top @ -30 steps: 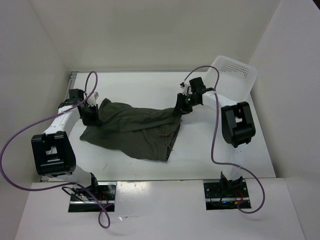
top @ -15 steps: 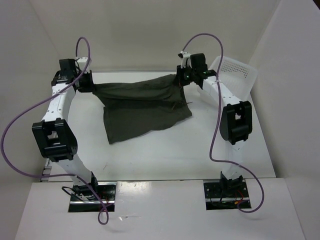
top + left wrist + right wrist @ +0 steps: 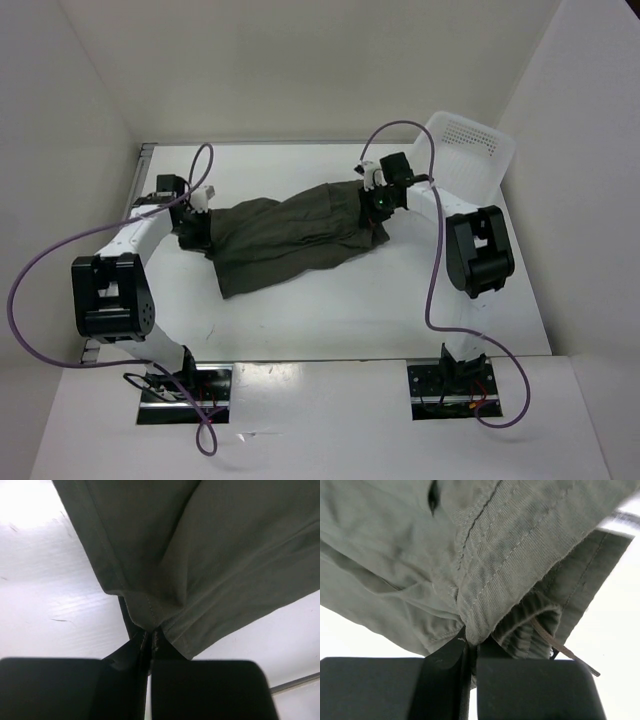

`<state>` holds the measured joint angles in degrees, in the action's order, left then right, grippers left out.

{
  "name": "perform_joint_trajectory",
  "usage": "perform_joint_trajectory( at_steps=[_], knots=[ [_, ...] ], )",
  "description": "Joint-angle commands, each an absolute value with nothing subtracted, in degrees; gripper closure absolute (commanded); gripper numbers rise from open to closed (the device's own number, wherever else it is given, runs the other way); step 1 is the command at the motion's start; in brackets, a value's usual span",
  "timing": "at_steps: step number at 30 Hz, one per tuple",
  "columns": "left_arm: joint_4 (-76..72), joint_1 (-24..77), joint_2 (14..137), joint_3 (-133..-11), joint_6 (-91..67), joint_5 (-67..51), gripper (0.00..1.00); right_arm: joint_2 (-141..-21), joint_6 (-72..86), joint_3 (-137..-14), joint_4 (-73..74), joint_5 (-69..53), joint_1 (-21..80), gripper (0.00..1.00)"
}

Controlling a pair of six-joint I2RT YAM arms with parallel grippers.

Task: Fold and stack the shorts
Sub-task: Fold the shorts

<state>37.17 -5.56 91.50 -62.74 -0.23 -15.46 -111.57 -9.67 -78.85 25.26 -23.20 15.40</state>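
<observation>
The left gripper point(image 3: 193, 228) is pinched tight on a hemmed corner of the shorts point(image 3: 290, 235) at the left of the table point(image 3: 330, 310). In its wrist view the fingers point(image 3: 125, 655) press together with the fabric caught between them. The shorts stretch as a rumpled band across the mid-table from one gripper to the other. The right gripper point(image 3: 378, 207) is clamped on the ribbed waistband, with a drawstring point(image 3: 565, 652) end dangling beside it. A basket point(image 3: 465, 150) sits tilted in the far right corner.

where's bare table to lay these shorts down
Widest bare table is the strip between the shorts and the near edge. A narrower strip runs between shorts and back wall. Crowded: the middle band, where left pincer and right pincer hold the shorts, and the basket corner.
</observation>
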Motion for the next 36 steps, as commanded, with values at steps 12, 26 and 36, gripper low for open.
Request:
perform_joint_trajectory(
  at_steps=[12,26,36],
  knots=[
    [32.5,-8.6,105.0,-100.5,0.0,-22.1,1.0,-119.4,0.7,-112.4,19.7,-22.7,16.0,1.0],
    [40.7,-4.6,89.2,-69.6,0.0,-25.5,0.99,-106.2,-18.8,-85.1,25.6,-24.1,16.0,1.0],
    [46.5,-8.4,90.3,-70.6,0.0,-23.5,1.0,-103.2,-22.1,-84.9,31.0,-28.8,14.4,1.0]
  ],
)
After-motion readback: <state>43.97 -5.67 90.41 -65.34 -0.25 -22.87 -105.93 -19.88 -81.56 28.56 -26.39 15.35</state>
